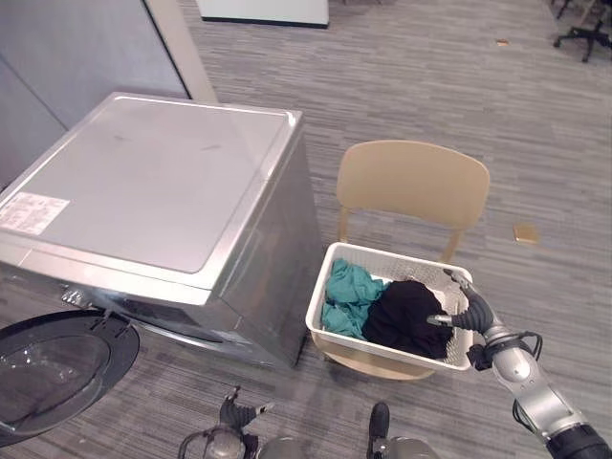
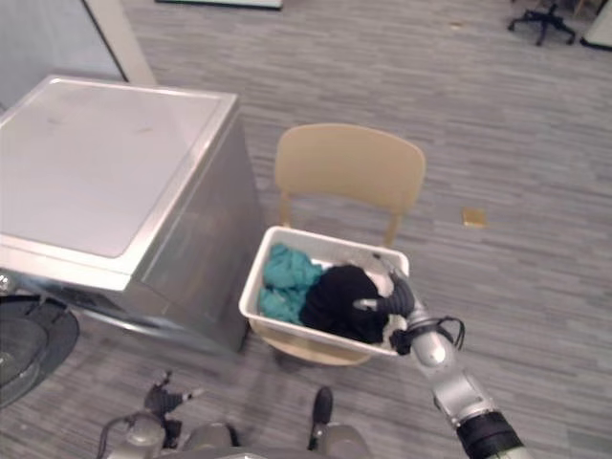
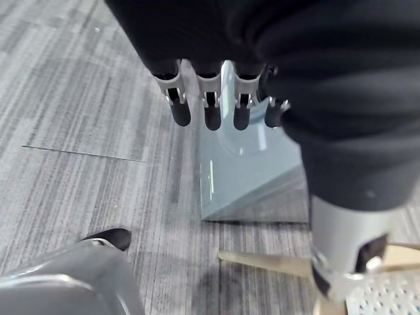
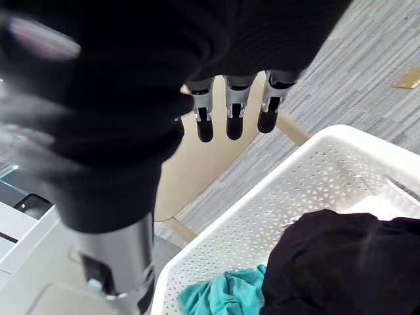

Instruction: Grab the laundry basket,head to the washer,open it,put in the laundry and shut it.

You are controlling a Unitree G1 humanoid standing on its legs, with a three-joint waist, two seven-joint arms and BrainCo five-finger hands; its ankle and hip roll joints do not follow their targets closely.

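Observation:
A white laundry basket (image 1: 337, 256) stands on the seat of a tan chair (image 1: 411, 182), just right of the silver washer (image 1: 153, 182). A teal garment (image 1: 349, 292) and a black garment (image 1: 406, 316) lie in the basket. My right hand (image 1: 469, 311) hovers at the basket's right end, open, its fingers (image 4: 228, 121) straight above the basket rim (image 4: 328, 141) and the thumb pointing at the black garment. The washer's round door (image 1: 48, 378) stands swung open at the lower left. My left hand (image 1: 232, 413) hangs low near the washer's front corner, fingers (image 3: 210, 105) straight and holding nothing.
A grey partition wall (image 1: 67, 57) rises behind the washer. A small tan piece (image 1: 526, 232) lies on the carpet right of the chair. A black office chair (image 1: 583, 33) stands far off at the back right. Open carpet stretches behind and right of the tan chair.

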